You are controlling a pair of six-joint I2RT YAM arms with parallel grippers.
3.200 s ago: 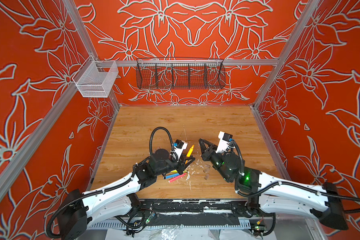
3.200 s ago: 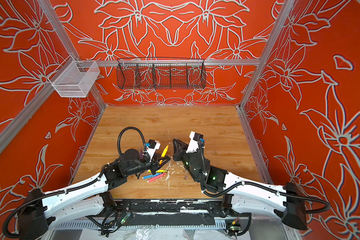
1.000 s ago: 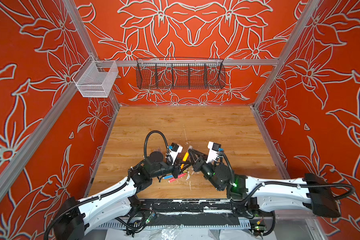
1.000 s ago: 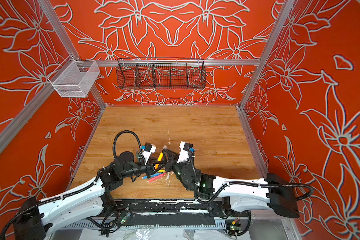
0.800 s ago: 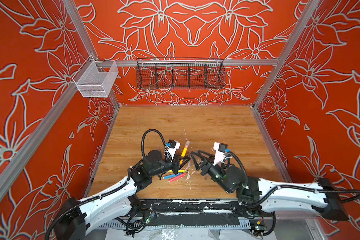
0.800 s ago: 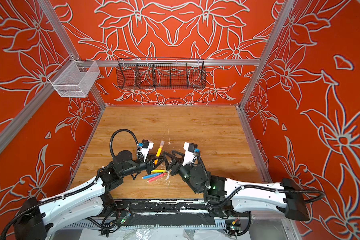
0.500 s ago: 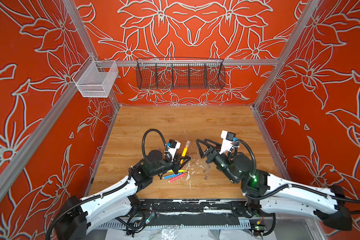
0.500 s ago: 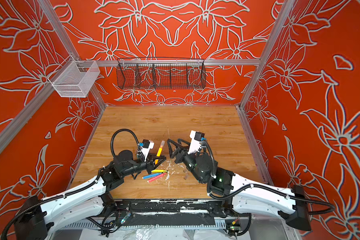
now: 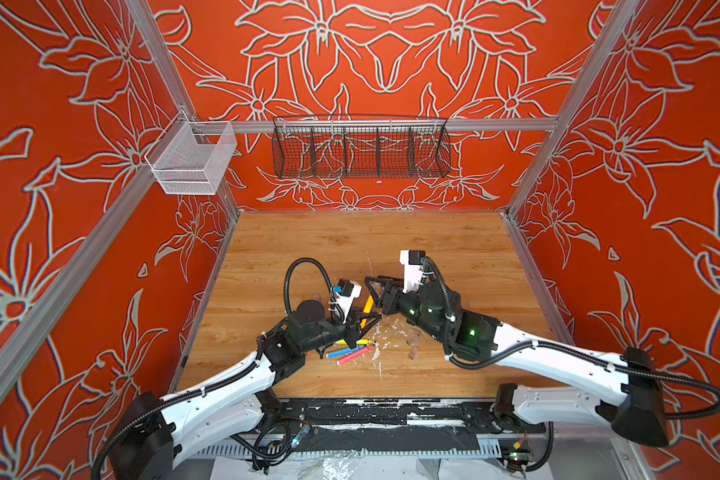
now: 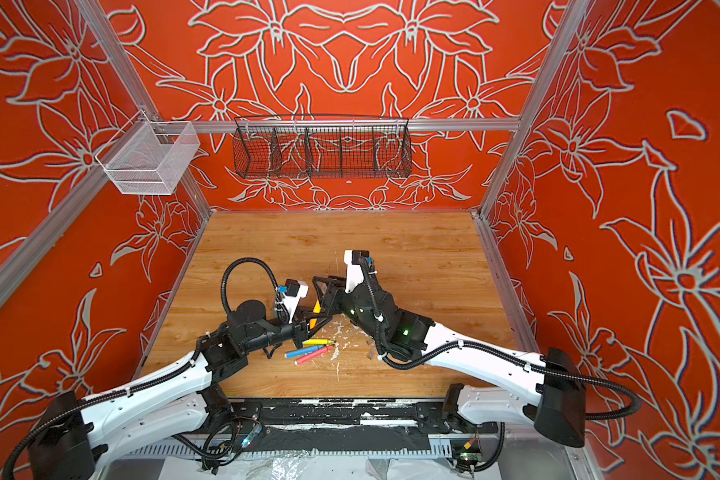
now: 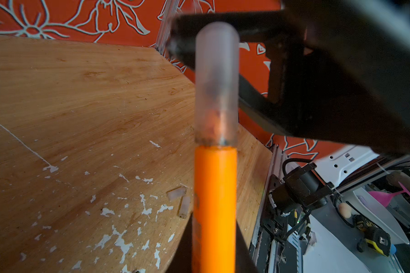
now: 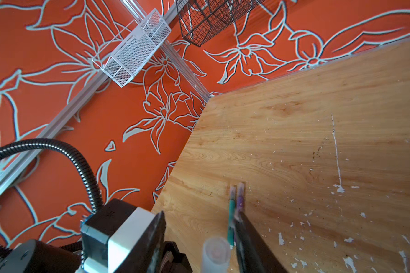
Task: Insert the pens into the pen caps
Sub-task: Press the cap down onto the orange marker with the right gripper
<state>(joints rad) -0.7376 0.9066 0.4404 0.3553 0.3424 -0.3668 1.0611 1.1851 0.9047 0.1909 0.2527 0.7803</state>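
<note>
Left gripper [image 9: 364, 327] clamps orange pen [image 11: 214, 201]; cap [image 11: 216, 82] looks seated. Right gripper [image 12: 199, 214] jaws apart around it: should push straight along barrel, no sideways twist.

Orange pen [image 11: 214, 201] raised off the counter [image 9: 391, 241], tilted, with a frosted clear cap [image 11: 216, 82] seated on its tip. Yellow pen [image 9: 360, 342], blue pen [image 9: 341, 352] and pink pen [image 9: 354, 355] lie flat in a tight fan. Green pen [image 12: 230, 217] and purple pen [image 12: 240, 201] lie side by side, both capped. Two loose caps [image 11: 176, 193] lie close together on the counter.
</note>
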